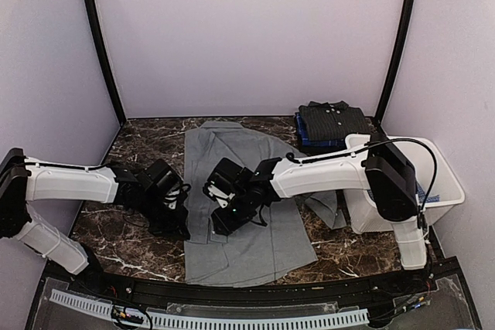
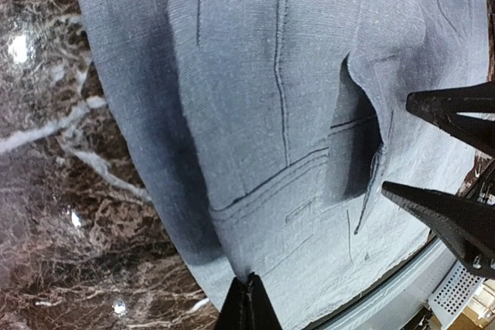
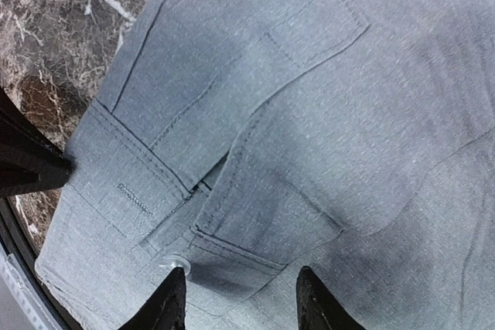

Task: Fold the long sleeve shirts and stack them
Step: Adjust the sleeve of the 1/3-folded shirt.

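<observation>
A plain grey long sleeve shirt (image 1: pixel 247 191) lies spread on the marble table (image 1: pixel 139 141), its sleeve folded in so the cuff (image 3: pixel 255 214) rests on the body. My left gripper (image 1: pixel 179 226) is at the shirt's left edge, its jaws shut on a pinch of the grey cloth (image 2: pixel 249 299). My right gripper (image 1: pixel 223 222) hovers low over the cuff, open (image 3: pixel 241 303), with a white button (image 3: pixel 176 262) beside its left fingertip. Nothing is between its fingers. At the back right, a dark folded shirt (image 1: pixel 334 119) lies on a blue one (image 1: pixel 313 142).
A white plastic tub (image 1: pixel 441 183) stands at the right edge, under my right arm. The grey shirt's other sleeve lies beside the tub. The table's front rail (image 1: pixel 232 316) runs just below the shirt's hem.
</observation>
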### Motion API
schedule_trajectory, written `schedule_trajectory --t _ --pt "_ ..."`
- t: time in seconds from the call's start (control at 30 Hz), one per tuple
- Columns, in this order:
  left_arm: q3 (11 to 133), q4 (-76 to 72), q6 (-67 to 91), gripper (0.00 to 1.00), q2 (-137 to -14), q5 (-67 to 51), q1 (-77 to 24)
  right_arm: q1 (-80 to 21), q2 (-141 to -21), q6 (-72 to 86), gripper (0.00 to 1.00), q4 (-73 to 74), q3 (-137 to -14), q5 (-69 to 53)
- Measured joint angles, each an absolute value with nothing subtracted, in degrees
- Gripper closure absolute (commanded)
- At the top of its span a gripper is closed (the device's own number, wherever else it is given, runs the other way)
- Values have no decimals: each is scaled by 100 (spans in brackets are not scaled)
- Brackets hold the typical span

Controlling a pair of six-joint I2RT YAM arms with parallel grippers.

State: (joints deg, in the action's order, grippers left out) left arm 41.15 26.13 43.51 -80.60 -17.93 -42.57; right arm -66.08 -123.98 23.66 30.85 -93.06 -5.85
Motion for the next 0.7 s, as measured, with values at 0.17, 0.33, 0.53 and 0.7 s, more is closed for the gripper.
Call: schedule_trajectory --t 0.17,0.33,0.53,0.7 --pt "4115 2818 4274 100 -7913 -1973 -4344 -6593 -12215 2311 59 3116 -9325 -539" --pt "4115 2982 4215 100 -7905 -2150 -4431 -6486 -12079 2314 60 3105 -9470 -513" --pt "4134 3079 4143 100 -7905 -2316 -4528 -6281 -12073 2309 65 3074 -9706 -484" --pt "4136 3131 4117 100 -7905 -2423 -4674 -6202 -12075 2305 68 3017 -9789 -493"
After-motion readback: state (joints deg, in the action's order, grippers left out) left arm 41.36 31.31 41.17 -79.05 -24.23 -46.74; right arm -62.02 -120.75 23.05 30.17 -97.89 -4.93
